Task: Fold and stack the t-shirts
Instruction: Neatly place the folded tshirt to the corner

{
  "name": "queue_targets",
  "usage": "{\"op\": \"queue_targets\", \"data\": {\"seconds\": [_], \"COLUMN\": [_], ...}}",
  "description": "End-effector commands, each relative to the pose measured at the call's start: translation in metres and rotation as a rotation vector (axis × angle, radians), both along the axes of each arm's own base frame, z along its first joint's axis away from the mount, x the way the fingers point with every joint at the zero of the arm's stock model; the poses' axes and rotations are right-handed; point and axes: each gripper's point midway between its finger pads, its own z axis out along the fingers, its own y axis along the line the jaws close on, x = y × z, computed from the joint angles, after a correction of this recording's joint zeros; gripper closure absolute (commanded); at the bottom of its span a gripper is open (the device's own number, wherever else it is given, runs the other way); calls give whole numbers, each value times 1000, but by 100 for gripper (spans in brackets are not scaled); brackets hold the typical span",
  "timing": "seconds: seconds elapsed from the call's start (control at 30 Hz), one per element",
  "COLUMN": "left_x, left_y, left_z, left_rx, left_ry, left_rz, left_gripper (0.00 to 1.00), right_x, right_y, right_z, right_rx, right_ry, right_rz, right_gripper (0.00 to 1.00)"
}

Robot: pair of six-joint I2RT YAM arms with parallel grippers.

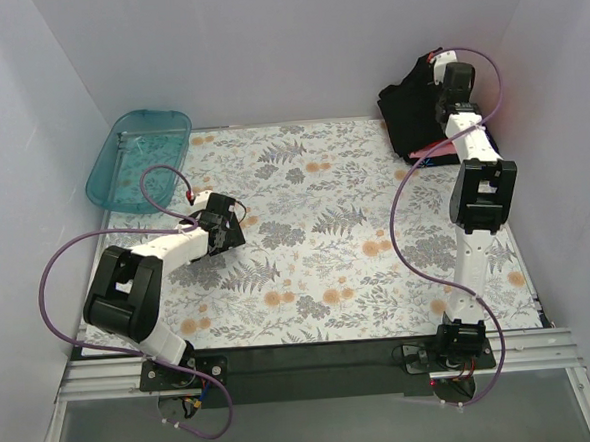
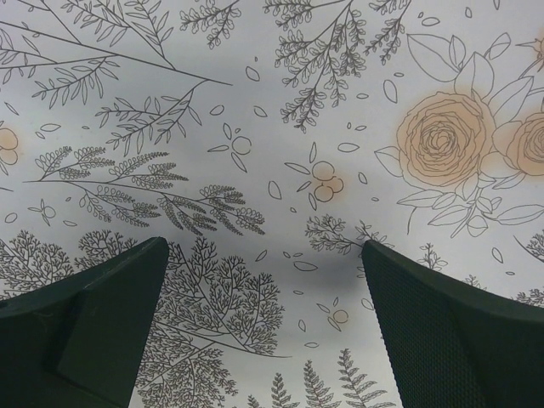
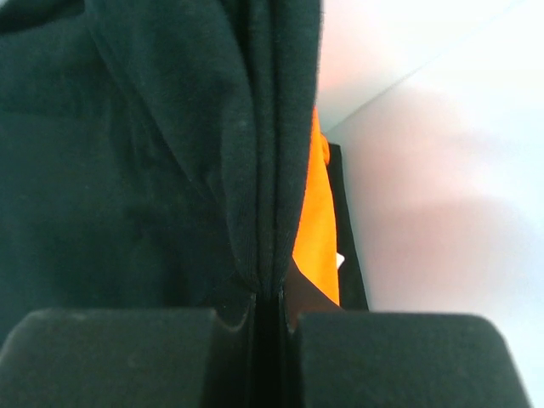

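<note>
Right gripper (image 3: 270,316) pinching shut on 1 black t-shirt (image 3: 127,170), far-right corner | 1 orange t-shirt (image 3: 316,223) lying beneath | left gripper (image 2: 263,248) gaping wide, carrying nothing, hovering over floral table (image 1: 326,241) | 1 teal tub (image 1: 112,182) sitting far-left

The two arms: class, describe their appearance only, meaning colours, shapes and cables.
Both the left arm and right arm have white links joined by blocky black joint housings. A thin purple cable loops along each. The left end effector has two dark wedge-shaped fingers with finely textured faces; the right end effector has blocky black ones.
</note>
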Motion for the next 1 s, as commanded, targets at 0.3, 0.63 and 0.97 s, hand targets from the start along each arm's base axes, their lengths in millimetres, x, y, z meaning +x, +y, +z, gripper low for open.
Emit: {"op": "queue_targets", "data": {"seconds": [0.3,0.63,0.97], "left_x": [-4,-3,6], "left_y": [5,4,-3], "left_z": [-7,-5,17], "left_rx": [40,32,-8], "left_ry": [14,8,-59], "left_rz": [-2,-2,-11], "left_gripper": [2,2,2], "right_x": [7,-10,-50], "right_y": [-57,-80,-36], "right_z": [0,19,73], "right_rx": [-127,-136,41], "right_ry": [-116,-157,-231], "right_rz": [-161,-320,-196], "right_gripper": [87,27,11]}}
